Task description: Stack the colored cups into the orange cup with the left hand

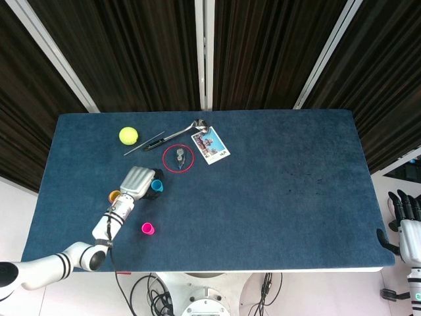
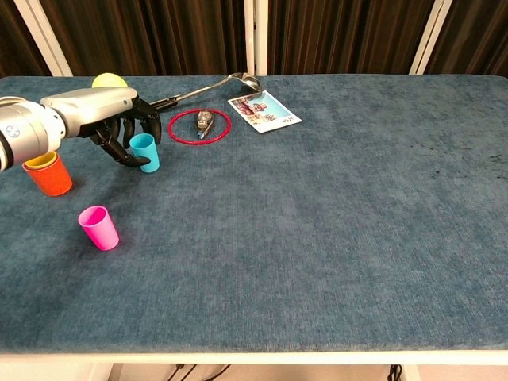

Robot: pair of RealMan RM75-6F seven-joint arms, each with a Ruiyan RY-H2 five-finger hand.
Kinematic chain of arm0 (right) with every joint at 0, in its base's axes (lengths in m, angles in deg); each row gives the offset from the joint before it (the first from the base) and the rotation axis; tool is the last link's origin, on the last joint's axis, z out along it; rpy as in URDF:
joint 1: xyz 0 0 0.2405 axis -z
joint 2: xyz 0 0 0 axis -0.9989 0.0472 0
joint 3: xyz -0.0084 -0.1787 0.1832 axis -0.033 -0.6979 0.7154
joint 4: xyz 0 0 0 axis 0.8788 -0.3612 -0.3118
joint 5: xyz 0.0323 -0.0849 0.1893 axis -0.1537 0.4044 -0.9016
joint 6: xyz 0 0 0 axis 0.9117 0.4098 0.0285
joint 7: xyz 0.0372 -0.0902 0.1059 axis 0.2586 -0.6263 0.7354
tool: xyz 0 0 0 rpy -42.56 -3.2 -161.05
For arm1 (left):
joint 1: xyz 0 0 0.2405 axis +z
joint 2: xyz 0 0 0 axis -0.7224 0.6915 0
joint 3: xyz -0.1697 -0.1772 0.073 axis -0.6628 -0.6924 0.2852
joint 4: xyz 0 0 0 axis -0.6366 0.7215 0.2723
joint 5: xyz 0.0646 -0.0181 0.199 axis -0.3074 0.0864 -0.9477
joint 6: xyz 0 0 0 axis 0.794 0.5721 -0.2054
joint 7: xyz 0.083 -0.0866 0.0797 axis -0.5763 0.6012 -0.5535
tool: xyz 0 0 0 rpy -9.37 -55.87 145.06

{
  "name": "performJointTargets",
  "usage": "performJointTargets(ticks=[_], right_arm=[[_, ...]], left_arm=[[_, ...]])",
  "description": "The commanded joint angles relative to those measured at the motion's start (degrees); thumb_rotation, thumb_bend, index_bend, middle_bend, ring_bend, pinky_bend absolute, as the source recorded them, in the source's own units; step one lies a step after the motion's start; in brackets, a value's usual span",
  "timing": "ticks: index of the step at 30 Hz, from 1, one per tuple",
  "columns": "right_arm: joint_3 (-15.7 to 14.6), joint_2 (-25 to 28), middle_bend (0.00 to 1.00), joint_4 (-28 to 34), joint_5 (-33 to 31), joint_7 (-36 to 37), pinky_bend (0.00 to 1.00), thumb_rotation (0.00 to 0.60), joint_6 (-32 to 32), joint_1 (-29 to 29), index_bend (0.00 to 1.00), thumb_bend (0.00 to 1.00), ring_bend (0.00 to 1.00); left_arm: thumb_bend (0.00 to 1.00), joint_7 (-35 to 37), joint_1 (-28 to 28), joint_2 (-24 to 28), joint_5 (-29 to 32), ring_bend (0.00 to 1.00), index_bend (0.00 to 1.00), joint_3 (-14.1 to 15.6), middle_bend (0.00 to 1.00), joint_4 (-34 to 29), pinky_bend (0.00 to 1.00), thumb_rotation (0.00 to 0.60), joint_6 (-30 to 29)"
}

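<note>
A small blue cup (image 2: 144, 152) (image 1: 157, 186) stands upright on the blue table. My left hand (image 2: 111, 127) (image 1: 138, 181) is wrapped around it from the left, thumb in front and fingers behind, and grips it. To the left stands the orange cup (image 2: 51, 178) (image 1: 114, 195) with a yellow cup (image 2: 41, 160) nested inside. A pink cup (image 2: 98, 227) (image 1: 148, 228) stands alone nearer the front edge. My right hand (image 1: 404, 220) hangs off the table's right edge, fingers apart and holding nothing.
Behind the blue cup lie a red ring (image 2: 227, 118) with a small metal object inside, a picture card (image 2: 264, 110), a ladle (image 2: 208, 87), a black pen (image 1: 154, 143) and a yellow ball (image 1: 128, 135). The table's right half is bare cloth (image 2: 381, 198).
</note>
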Motion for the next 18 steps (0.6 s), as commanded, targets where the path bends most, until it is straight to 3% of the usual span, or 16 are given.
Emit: performJointTargets(ticks=[1,9,18], right_arm=[[0.0,0.1,0.0,0.1,0.0,-0.1,0.0,0.6,0.1,0.0,0.0,0.28,0.0],[0.0,0.4,0.0,0.4,0.0,-0.2,0.0,0.6,-0.1,0.1,0.0,0.28,0.0],[-0.1,1.0,0.0,1.2,0.7,-0.6,0.0,0.6,-0.4,-0.1,0.0,0.28,0.0]], left_arm=[[0.28,0.1,0.1,0.0,-0.2,0.54,0.48,-0.1,0.48,0.0,0.6,0.6,-0.5],[0.28,0.5,1.4,3.5,-0.9,0.54,0.48,-0.7,0.49,-4.7,0.6,0.6,-3.0],[0.28,0.2,7.1,18.0,1.8,0.54,0.48,-0.2,0.49,-20.9,0.6,0.6,-6.6]])
